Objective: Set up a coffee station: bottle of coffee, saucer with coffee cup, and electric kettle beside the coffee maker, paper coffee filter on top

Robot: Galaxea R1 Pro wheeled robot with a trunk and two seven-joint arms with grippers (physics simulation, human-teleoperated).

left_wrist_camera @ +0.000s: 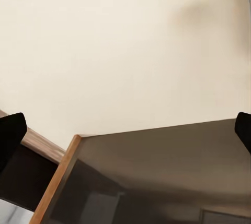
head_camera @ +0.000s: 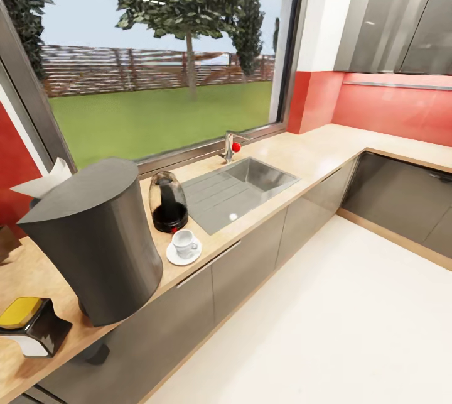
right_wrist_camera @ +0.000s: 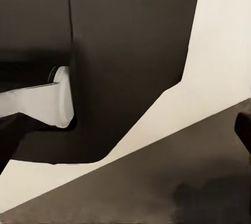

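A tall dark grey coffee maker [head_camera: 94, 234] stands on the wooden countertop [head_camera: 314, 152] at the left, with a white paper filter [head_camera: 45, 181] sticking up at its top. Right beside it is a glass vessel with a dark body on a red-rimmed base [head_camera: 167, 203], which looks like the electric kettle. In front of that, a white coffee cup [head_camera: 184, 243] sits on a white saucer [head_camera: 182, 256]. In its wrist view, my left gripper [left_wrist_camera: 125, 132] hangs open over floor and a cabinet edge. My right gripper [right_wrist_camera: 125, 135] is open too, holding nothing.
A steel sink [head_camera: 242, 189] with a faucet [head_camera: 229, 146] lies right of the cup. A black and white object with a yellow top [head_camera: 28, 323] sits at the counter's near left. Grey cabinets [head_camera: 251, 259] run below, and cream floor [head_camera: 351, 316] spreads to the right.
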